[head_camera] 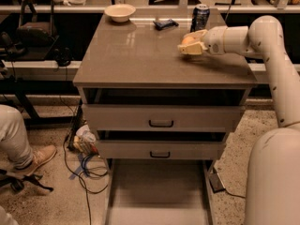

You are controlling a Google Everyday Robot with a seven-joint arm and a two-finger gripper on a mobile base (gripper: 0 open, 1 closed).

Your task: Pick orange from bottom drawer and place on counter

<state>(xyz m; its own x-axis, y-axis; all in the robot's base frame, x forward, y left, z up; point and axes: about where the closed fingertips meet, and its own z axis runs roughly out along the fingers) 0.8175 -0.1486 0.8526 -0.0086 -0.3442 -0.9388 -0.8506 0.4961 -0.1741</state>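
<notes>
From where I stand, the arm reaches in from the right of the frame. Its end effector [187, 46] hangs low over the desk [140, 55] in the upper right, opening around the orange [188, 40], which peeps out of the pale grip. The bottom drawer [159, 191] stands pulled out at the lower centre, its tray bare as far as I can see. So the lift looks done, and I'd say the setting-down is the step in hand.

To do it well, I'd make sure the fruit truly rests on the desk before letting go fully; I can't tell whether it touches yet. A round fruit on a glossy top will likely roll, so release gently with no sideways push, then draw the end effector straight up and away. The soda can [200, 17] stands just behind it, toward the top of the frame, so mind that when backing out. The bowl [120, 12] at the upper left is well apart and no worry. The front edge is the one to watch, as a roll that way might carry the fruit off
</notes>
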